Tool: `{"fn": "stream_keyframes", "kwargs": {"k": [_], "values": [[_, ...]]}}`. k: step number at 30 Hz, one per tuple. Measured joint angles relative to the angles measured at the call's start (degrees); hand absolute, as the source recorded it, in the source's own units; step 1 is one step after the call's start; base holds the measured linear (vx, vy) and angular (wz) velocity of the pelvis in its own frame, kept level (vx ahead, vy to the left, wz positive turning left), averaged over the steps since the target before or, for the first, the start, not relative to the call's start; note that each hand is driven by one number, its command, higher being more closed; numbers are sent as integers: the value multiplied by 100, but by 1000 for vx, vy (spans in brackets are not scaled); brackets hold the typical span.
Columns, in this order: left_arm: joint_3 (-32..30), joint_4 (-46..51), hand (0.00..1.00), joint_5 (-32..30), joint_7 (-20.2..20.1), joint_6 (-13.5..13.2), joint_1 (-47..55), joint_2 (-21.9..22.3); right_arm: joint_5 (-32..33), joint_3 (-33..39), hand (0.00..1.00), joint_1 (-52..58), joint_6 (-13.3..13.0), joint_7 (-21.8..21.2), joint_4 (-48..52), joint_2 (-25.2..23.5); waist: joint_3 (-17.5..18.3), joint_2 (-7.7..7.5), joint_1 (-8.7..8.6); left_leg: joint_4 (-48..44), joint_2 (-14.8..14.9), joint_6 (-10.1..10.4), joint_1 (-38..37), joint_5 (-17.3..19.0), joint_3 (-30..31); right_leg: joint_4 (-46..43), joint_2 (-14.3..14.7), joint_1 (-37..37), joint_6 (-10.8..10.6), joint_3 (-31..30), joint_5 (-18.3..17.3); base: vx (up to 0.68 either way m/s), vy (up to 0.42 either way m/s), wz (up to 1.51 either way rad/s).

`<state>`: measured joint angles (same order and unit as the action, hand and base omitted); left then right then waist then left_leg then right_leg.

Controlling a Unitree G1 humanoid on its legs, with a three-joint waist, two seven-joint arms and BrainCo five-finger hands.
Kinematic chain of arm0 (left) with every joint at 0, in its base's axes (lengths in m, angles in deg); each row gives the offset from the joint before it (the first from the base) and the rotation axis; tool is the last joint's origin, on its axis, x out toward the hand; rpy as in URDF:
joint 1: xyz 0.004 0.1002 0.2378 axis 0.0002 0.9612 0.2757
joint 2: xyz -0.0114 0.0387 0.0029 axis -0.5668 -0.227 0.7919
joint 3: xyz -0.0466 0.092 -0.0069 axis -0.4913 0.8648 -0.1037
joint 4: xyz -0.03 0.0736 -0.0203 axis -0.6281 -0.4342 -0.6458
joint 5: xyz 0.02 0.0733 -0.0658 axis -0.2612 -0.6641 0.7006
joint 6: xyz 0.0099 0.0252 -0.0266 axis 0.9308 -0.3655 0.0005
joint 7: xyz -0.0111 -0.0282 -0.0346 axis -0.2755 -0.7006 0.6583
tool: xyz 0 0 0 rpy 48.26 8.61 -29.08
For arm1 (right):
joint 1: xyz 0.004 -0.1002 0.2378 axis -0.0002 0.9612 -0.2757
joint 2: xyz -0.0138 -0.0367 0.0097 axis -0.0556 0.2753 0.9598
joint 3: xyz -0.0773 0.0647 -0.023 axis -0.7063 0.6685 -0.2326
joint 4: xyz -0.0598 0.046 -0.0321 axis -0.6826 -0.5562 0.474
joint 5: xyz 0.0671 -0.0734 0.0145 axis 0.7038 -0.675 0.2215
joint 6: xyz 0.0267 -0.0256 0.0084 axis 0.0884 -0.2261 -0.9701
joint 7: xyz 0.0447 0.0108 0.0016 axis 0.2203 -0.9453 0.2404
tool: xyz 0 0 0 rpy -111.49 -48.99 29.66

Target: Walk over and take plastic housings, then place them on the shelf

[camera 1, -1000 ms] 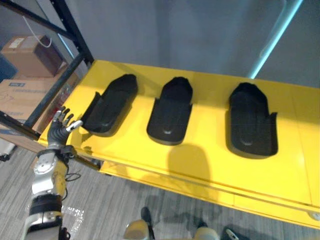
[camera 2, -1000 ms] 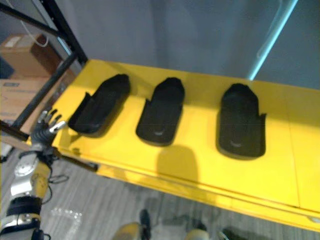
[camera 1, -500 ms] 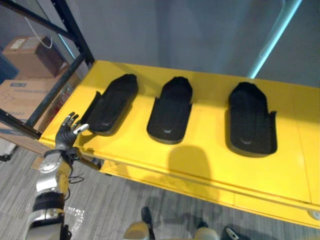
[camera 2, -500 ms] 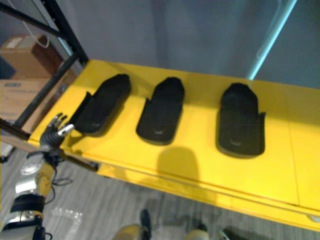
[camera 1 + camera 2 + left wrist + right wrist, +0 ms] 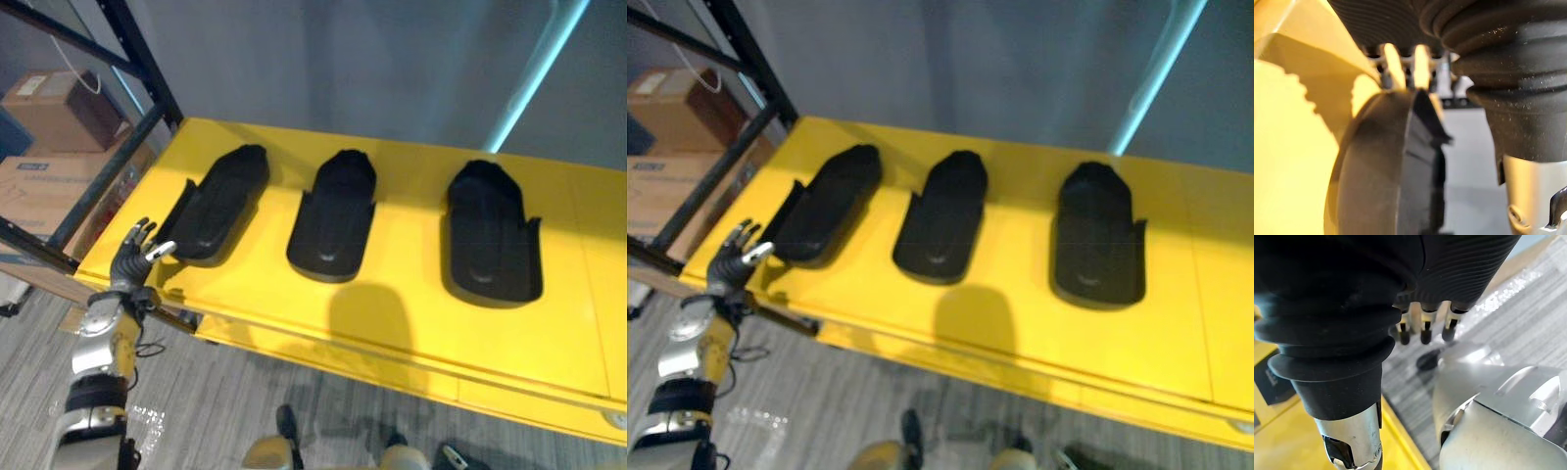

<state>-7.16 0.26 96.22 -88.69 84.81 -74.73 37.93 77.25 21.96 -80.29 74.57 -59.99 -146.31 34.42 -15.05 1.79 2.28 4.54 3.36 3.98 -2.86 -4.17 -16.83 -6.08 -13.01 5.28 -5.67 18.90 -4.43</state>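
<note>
Three black plastic housings lie in a row on the yellow table [image 5: 392,323]: a left one [image 5: 216,204], a middle one [image 5: 335,215] and a right one [image 5: 490,235]. My left hand [image 5: 132,259] hovers at the table's front left corner, just short of the left housing's near end, with its fingers spread and open and nothing in them. In the left wrist view that housing [image 5: 1386,171] looms close beyond the fingers [image 5: 1393,63]. My right hand [image 5: 1423,328] hangs low beside the table, its fingers relaxed and empty above the floor.
A black metal shelf frame [image 5: 147,69] rises at the table's left end, with cardboard boxes [image 5: 54,108] behind it. A pale blue pole [image 5: 534,73] slants up behind the table's right part. Grey plank floor runs along the table's near edge.
My left hand has sunk slightly and moved right, closer to the near end of the left housing. The housings have not moved.
</note>
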Motion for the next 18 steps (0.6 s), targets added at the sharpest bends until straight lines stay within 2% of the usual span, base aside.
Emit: {"fn": "stream_keyframes", "kwargs": {"k": [8, 18], "values": [[4, 0, 0, 0, 1, 104, -75, 0, -1, -91, 0, 2, 1, 3, 1, -10, 0, -1, 0, 2, -4, 0, -11, 0, -45, 64, 1, 33, -57, -7, 34, -2, 4, -2], [28, 0, 0, 0, 3, 110, -101, 0, -1, -91, 0, 1, 0, 4, 1, -11, 0, 0, -4, 4, -7, 0, -28, 0, -48, 82, 2, 62, -57, 2, 34, 0, 0, 0]]}}
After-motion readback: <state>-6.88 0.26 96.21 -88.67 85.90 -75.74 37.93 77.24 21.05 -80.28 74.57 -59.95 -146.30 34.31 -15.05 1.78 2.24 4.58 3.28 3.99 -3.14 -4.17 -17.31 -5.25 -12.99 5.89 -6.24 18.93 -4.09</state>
